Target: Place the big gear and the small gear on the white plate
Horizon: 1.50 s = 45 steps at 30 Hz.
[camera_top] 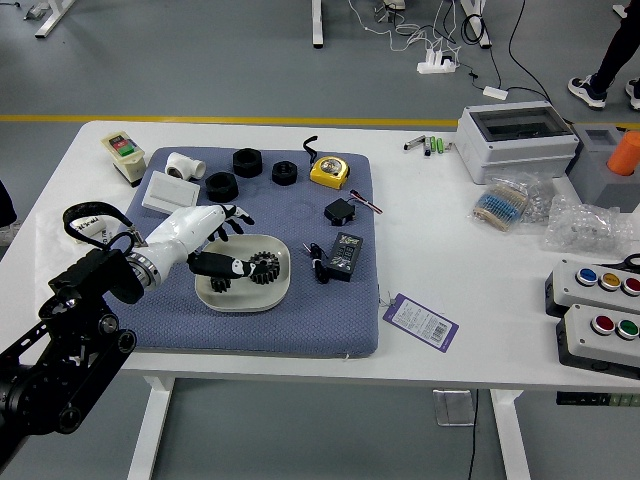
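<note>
Desk (pixel 410 368) carries a blue mat (pixel 320 335), and on that the white plate (pixel 240 303). Small gear (pixel 220 285), as I judge it, lies inside the plate towards its left end, partly hidden beneath my lower finger. Big gear (pixel 267 267) lies on the same plate towards the right; that finger's tip reaches its left edge, and contact cannot be told. My left hand (pixel 197 232) is wide, fingers spread over the plate's left part, with nothing seen in its grasp.

Assessment: placement appears complete; clean withdrawal is due. I should hold the fingers wide, rise straight until the lower one clears teeth and rim, then draw back left. A sideways pull could drag the small gear or shift the plate; closing early could hook the big one. Beyond, the black ring (pixel 221 187) and white box (pixel 170 193) sit near my exit and need clearance.
</note>
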### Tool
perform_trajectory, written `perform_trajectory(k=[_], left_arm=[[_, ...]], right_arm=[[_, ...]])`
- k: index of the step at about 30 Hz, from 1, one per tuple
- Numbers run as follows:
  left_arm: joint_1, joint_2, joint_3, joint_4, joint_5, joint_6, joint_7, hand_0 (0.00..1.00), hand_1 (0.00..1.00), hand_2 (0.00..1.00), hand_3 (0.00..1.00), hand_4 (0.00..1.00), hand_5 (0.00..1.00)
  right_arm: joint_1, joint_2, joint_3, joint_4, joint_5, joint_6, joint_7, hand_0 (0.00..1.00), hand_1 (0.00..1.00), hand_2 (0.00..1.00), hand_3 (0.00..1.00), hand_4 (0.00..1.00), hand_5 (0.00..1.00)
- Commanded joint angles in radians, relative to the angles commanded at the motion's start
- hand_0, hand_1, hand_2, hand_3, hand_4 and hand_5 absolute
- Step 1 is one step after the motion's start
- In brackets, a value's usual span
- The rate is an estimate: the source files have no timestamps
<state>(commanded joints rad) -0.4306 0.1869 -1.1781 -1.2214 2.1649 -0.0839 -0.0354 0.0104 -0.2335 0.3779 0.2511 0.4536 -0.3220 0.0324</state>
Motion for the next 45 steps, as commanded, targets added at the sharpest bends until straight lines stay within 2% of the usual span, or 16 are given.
perform_trajectory(k=[3, 4, 9, 10, 15, 16, 18, 25, 27, 28, 31, 33, 34, 37, 40, 45], left_arm=[[0.016, 0.001, -0.027, -0.028, -0.020, 0.042, -0.026, 0.478, 0.567, 0.682, 0.778, 0.998, 0.657], [0.023, 0.001, -0.041, -0.035, -0.031, 0.060, -0.038, 0.561, 0.630, 0.719, 0.788, 0.998, 0.668], [0.045, -0.010, -0.091, -0.045, -0.093, 0.141, -0.101, 0.561, 0.630, 0.719, 0.788, 0.998, 0.668], [0.049, -0.012, -0.100, -0.044, -0.107, 0.155, -0.117, 0.678, 0.750, 0.796, 0.804, 0.998, 0.664], [0.100, -0.034, -0.173, -0.040, -0.176, 0.164, -0.153, 0.678, 0.750, 0.796, 0.804, 0.998, 0.664], [0.106, -0.036, -0.181, -0.040, -0.182, 0.164, -0.155, 0.892, 0.968, 0.998, 0.858, 0.998, 0.652], [0.134, -0.047, -0.214, -0.046, -0.227, 0.164, -0.166, 0.892, 0.968, 0.998, 0.858, 0.998, 0.652], [0.231, -0.080, -0.288, -0.077, -0.497, 0.135, -0.155, 0.885, 0.945, 0.975, 0.840, 0.998, 0.654], [0.268, -0.103, -0.330, -0.082, -0.588, 0.120, -0.158, 0.885, 0.945, 0.975, 0.840, 0.998, 0.654], [0.276, -0.109, -0.343, -0.081, -0.627, 0.116, -0.157, 0.858, 0.894, 0.940, 0.824, 0.993, 0.695], [0.286, -0.124, -0.378, -0.077, -0.756, 0.086, -0.134, 0.858, 0.894, 0.940, 0.824, 0.993, 0.695], [0.287, -0.126, -0.399, -0.079, -0.841, 0.043, -0.111, 0.858, 0.894, 0.940, 0.824, 0.993, 0.695], [0.287, -0.125, -0.403, -0.080, -0.879, 0.031, -0.107, 0.805, 0.834, 0.851, 0.788, 0.981, 0.765], [0.304, -0.116, -0.436, -0.087, -1.007, -0.065, -0.067, 0.805, 0.834, 0.851, 0.788, 0.981, 0.765], [0.327, -0.111, -0.459, -0.093, -1.093, -0.105, -0.054, 0.796, 0.825, 0.860, 0.794, 0.976, 0.812], [0.340, -0.123, -0.481, -0.095, -1.135, -0.106, -0.049, 0.796, 0.825, 0.860, 0.794, 0.976, 0.812]], right_arm=[[0.001, -0.001, 0.001, 0.000, -0.001, 0.000, 0.000, 0.688, 0.712, 0.746, 0.564, 0.792, 0.641], [0.002, -0.002, 0.003, 0.000, -0.001, 0.000, 0.000, 0.688, 0.712, 0.746, 0.564, 0.792, 0.643], [0.006, -0.004, 0.007, 0.001, -0.004, 0.000, 0.001, 0.688, 0.712, 0.746, 0.564, 0.792, 0.643], [0.007, -0.004, 0.007, 0.001, -0.004, 0.000, 0.001, 0.688, 0.711, 0.746, 0.565, 0.792, 0.642], [0.009, -0.004, 0.008, 0.000, -0.006, 0.000, 0.000, 0.688, 0.711, 0.746, 0.565, 0.792, 0.642], [0.009, -0.003, 0.009, 0.000, -0.007, 0.000, 0.000, 0.688, 0.712, 0.746, 0.565, 0.792, 0.642], [0.009, -0.003, 0.006, 0.000, -0.005, 0.001, 0.000, 0.688, 0.712, 0.746, 0.565, 0.792, 0.642], [0.009, -0.001, 0.000, 0.000, -0.006, 0.001, -0.002, 0.688, 0.712, 0.747, 0.565, 0.792, 0.642], [0.006, -0.001, 0.004, 0.000, -0.008, 0.001, -0.002, 0.688, 0.712, 0.747, 0.565, 0.792, 0.642], [0.005, -0.001, 0.005, 0.000, -0.007, 0.001, -0.002, 0.688, 0.712, 0.747, 0.565, 0.792, 0.642], [0.004, 0.000, 0.009, -0.001, -0.011, 0.000, -0.001, 0.688, 0.712, 0.747, 0.565, 0.792, 0.642], [0.004, 0.001, 0.013, -0.003, -0.012, 0.000, 0.000, 0.688, 0.712, 0.747, 0.565, 0.792, 0.642], [0.004, 0.002, 0.013, -0.003, -0.012, 0.000, 0.000, 0.689, 0.712, 0.748, 0.566, 0.793, 0.643], [0.004, 0.003, 0.012, -0.004, -0.013, 0.001, -0.001, 0.689, 0.712, 0.748, 0.566, 0.793, 0.643], [0.003, 0.003, 0.017, -0.004, -0.013, 0.000, 0.000, 0.689, 0.713, 0.747, 0.564, 0.791, 0.644], [0.002, 0.003, 0.017, -0.004, -0.014, 0.000, 0.000, 0.689, 0.713, 0.747, 0.564, 0.791, 0.644]])
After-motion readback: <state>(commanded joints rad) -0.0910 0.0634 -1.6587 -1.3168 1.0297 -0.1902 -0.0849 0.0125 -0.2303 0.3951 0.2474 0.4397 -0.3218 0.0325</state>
